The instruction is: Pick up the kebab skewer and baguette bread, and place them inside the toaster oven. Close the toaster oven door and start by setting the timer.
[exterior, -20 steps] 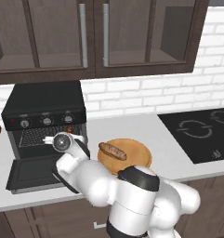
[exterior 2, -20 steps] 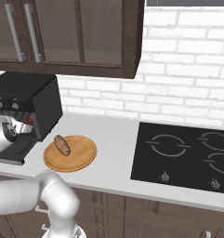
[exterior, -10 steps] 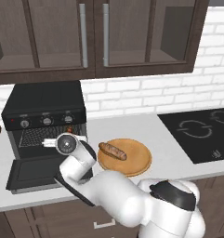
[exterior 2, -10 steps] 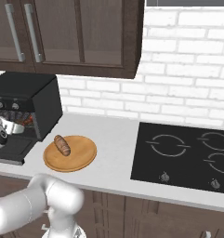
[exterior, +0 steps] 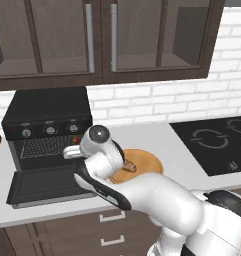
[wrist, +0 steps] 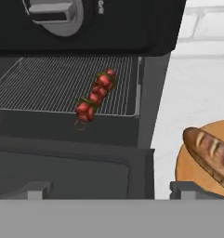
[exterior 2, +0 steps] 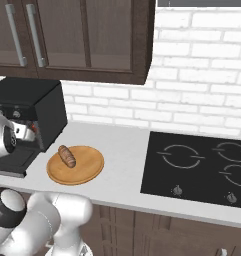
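- The kebab skewer (wrist: 95, 97) lies on the toaster oven (exterior: 47, 117) rack, near its front edge.
- The tool (wrist: 108, 189) hangs released, empty, before the oven.
- The baguette bread (exterior 2: 67, 155) waits on the plate (exterior 2: 87, 170) beside the oven; a careless reach could clip the lowered toaster oven door (exterior: 47, 185).

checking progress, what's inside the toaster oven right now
On the wire rack inside the boxy black toaster oven lies the red-chunked kebab skewer, near the front edge. The oven's back is too dark to see.
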